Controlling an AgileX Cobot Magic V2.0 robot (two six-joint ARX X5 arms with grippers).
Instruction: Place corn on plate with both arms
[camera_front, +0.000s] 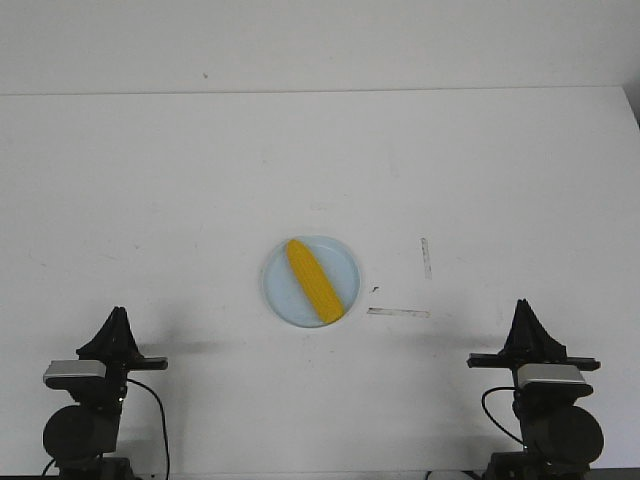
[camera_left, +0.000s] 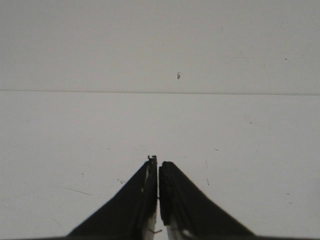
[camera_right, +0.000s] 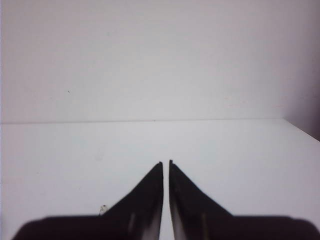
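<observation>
The yellow corn (camera_front: 314, 280) lies diagonally on the pale blue plate (camera_front: 280, 290) in the middle of the white table, its pointed end toward the far left. My left gripper (camera_front: 118, 315) rests at the near left of the table, well apart from the plate, shut with nothing in it; in the left wrist view its fingertips (camera_left: 158, 161) nearly touch. At the near right my right gripper (camera_front: 523, 305) is likewise shut and empty, with only a thin slit at its tips (camera_right: 166, 162). Neither wrist view shows the corn or the plate.
Two dark tape marks (camera_front: 398, 312) forming a corner lie on the table right of the plate. The table's far edge (camera_front: 320, 92) meets a white wall. The table's right edge (camera_front: 632, 110) shows at the far right.
</observation>
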